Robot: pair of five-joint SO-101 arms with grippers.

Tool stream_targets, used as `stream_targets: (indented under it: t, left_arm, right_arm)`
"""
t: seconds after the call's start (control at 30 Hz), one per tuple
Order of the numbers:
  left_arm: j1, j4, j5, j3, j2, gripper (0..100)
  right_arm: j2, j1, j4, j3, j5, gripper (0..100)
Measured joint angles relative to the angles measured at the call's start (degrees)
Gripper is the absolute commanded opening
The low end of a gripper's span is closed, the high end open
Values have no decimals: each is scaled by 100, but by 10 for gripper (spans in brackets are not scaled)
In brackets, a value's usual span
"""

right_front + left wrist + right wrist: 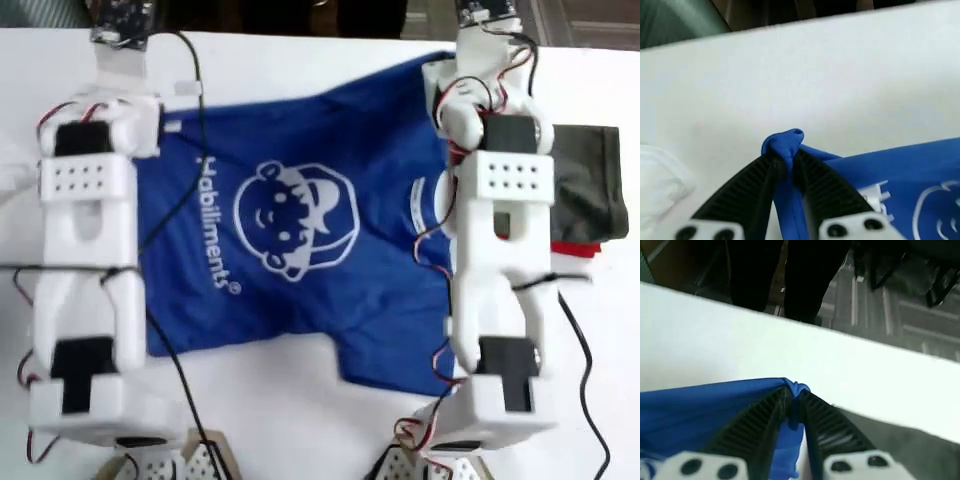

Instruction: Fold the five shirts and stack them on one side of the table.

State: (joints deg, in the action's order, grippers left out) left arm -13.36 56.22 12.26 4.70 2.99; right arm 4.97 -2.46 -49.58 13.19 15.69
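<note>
Left claw (788,159) and right claw (795,398) grip a blue shirt (290,250)
Each claw is clamped on a bunched bit of the shirt's edge. The shirt lies spread print-up on the white surface (280,410) between the arms. A folded dark garment (585,180) rests beside the right arm.

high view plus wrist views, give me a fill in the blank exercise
1. The left gripper is shut on the ___ shirt.
2. The right gripper is ___ on the same shirt.
3. The face printed on the shirt is ___.
4. A ___ cloth peeks from under the folded dark garment.
Missing words: blue; shut; white; red.
</note>
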Motion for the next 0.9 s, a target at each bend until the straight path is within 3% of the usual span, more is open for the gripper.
stream_targets:
  t: [0.33,0.9]
  left_arm:
    - [167,273,0,158,1371,26]
    - [176,1495,-9,167,1635,26]
  right_arm:
    - [1125,-246,-378,18,0,19]
    - [1741,-237,-1284,167,0,19]
